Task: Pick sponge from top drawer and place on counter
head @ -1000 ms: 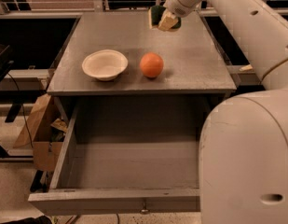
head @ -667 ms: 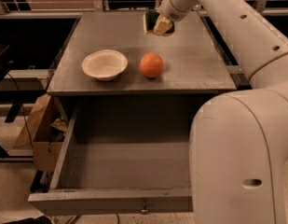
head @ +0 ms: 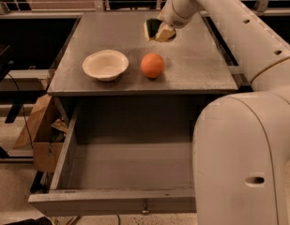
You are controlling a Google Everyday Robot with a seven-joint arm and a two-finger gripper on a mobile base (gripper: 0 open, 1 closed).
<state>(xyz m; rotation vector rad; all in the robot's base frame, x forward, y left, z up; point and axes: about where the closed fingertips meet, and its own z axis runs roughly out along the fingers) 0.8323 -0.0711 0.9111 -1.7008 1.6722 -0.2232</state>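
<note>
My gripper (head: 159, 31) is at the back of the counter (head: 111, 36), right of centre, low over the surface. It is opening around the sponge (head: 152, 28), whose dark green face and pale yellow edge show between the fingers. The sponge is tilted on edge, at or just above the counter; I cannot tell whether it touches. The top drawer (head: 130, 165) is pulled wide open below the counter, its grey interior bare, with its small metal knob (head: 144, 212) at the front panel's centre.
A white bowl (head: 105, 64) and an orange ball (head: 152, 65) sit on the counter's front half. My white arm and base (head: 243, 158) fill the right side, overlapping the drawer's right end. A cardboard box (head: 39, 135) stands on the floor at left.
My gripper has moved left and slightly down with the sponge, closer to the counter surface.
</note>
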